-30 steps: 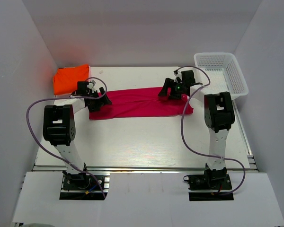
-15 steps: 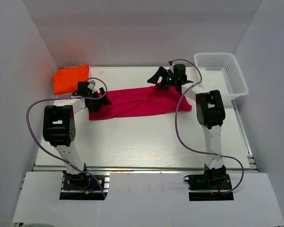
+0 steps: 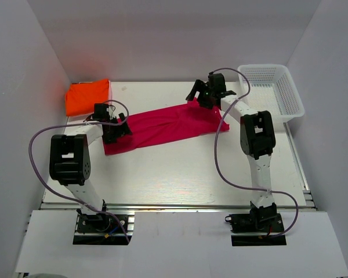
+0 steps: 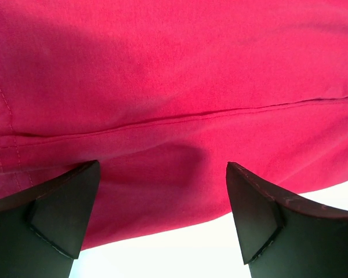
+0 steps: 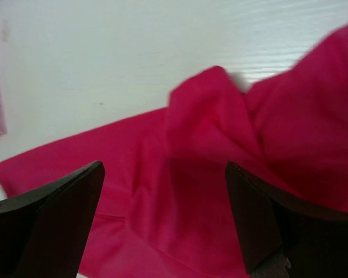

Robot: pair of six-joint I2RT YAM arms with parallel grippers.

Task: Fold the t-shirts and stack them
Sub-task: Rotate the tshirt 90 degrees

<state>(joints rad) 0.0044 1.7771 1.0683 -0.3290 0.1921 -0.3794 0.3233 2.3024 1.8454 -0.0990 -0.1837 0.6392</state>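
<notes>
Your pink shirt [image 3: 162, 124] lies flat on the bench [image 3: 180, 168] as a long slanted band. Its left end sits nearer you and its right end runs toward the far right. The orange shirt [image 3: 88, 97] is a folded rectangle in the far left corner, apart from the pink one. The basket [image 3: 290, 95] stands at the far right edge, just beyond the pink shirt's right end.

Your left arm [image 3: 69, 159] reaches in so that the left jaws sit over the pink shirt's left end. In the left wrist view the fingers [image 4: 58, 214] stand wide apart with nothing pinched between them. Pink cloth fills almost the whole view beyond them, and a stitched seam runs across it. A strip of white bench shows along the bottom between the tips.

Your right arm [image 3: 256, 133] stretches to the far side, and the right jaws sit at the far edge of the shirt's right end. Its wrist view is blurred, but the fingers [image 5: 52, 220] are clearly spread wide and grip nothing. Ahead of them the pink cloth is rumpled, with one raised fold standing up from it. Bare white bench lies beyond the fold.
</notes>
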